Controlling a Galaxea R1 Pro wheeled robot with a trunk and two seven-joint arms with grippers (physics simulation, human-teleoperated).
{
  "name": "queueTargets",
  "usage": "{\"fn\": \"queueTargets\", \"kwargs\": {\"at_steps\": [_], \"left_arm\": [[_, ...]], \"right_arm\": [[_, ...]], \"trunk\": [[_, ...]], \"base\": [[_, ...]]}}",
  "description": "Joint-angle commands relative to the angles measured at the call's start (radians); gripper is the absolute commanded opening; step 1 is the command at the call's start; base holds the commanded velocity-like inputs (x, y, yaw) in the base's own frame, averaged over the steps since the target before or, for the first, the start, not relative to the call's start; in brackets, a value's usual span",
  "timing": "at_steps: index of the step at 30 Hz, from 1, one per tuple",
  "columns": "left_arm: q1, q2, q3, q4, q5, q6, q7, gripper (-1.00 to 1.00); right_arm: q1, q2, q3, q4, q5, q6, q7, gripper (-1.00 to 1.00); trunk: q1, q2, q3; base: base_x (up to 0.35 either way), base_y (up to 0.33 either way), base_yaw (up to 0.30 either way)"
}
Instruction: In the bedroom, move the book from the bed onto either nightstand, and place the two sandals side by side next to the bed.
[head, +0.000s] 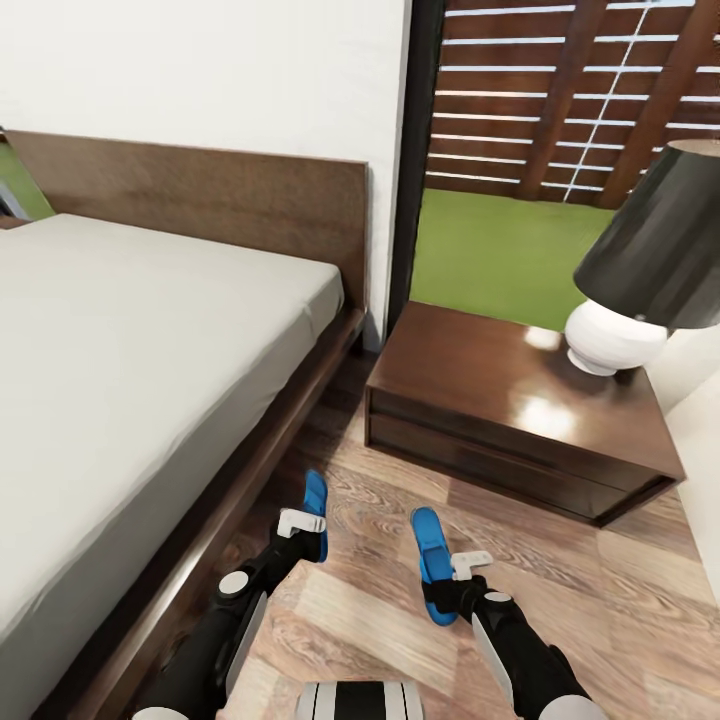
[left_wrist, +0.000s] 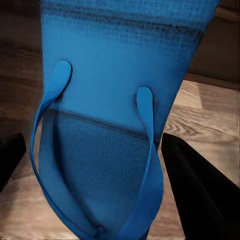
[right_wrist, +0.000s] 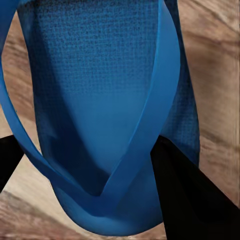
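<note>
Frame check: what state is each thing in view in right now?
Left sandal: between left gripper fingers, beside bed.
Right sandal: between right gripper fingers.
Nightstand: drawers shut, lamp on top.
Bed: mattress bare where visible.

White wall (head: 200, 70) ran behind a flat brown headboard (head: 200, 195), and a dark window frame (head: 415, 150) stood just beside it. Through the glass showed a slatted wooden fence (head: 560, 90) and green lawn (head: 490, 250). On the right sat a lamp (head: 640, 270), black shade over a white base. Light glared off polished wood below it. Wood-plank floor (head: 620, 590) ran pale brown underfoot.
</note>
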Motion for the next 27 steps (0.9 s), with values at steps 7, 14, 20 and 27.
{"fn": "queueTargets", "kwargs": {"at_steps": [7, 14, 20, 27], "left_arm": [[0.0, -0.001, 0.003, -0.003, -0.01, 0.004, -0.005, -1.0], [0.0, -0.001, 0.003, -0.002, -0.01, 0.004, -0.004, -1.0], [0.0, -0.002, 0.002, 0.005, -0.01, 0.004, -0.004, -1.0], [0.0, -0.001, 0.002, 0.019, -0.01, 0.004, -0.004, -1.0]], "right_arm": [[0.0, 0.0, -0.001, -0.002, 0.007, 0.006, 0.003, -1.0], [0.0, 0.0, -0.001, -0.002, 0.007, 0.006, 0.003, -1.0], [0.0, 0.0, -0.001, -0.002, 0.007, 0.006, 0.003, -1.0], [0.0, 0.0, -0.001, -0.001, 0.007, 0.006, 0.002, -1.0]], "trunk": [[-0.001, 0.0, -0.001], [-0.001, 0.0, -0.001], [-0.001, 0.0, -0.001], [-0.001, 0.0, -0.001]], "base": [[-0.127, -0.094, 0.0], [-0.006, -0.064, 0.0], [0.0, -0.262, 0.0], [0.0, -0.192, 0.0]]}}
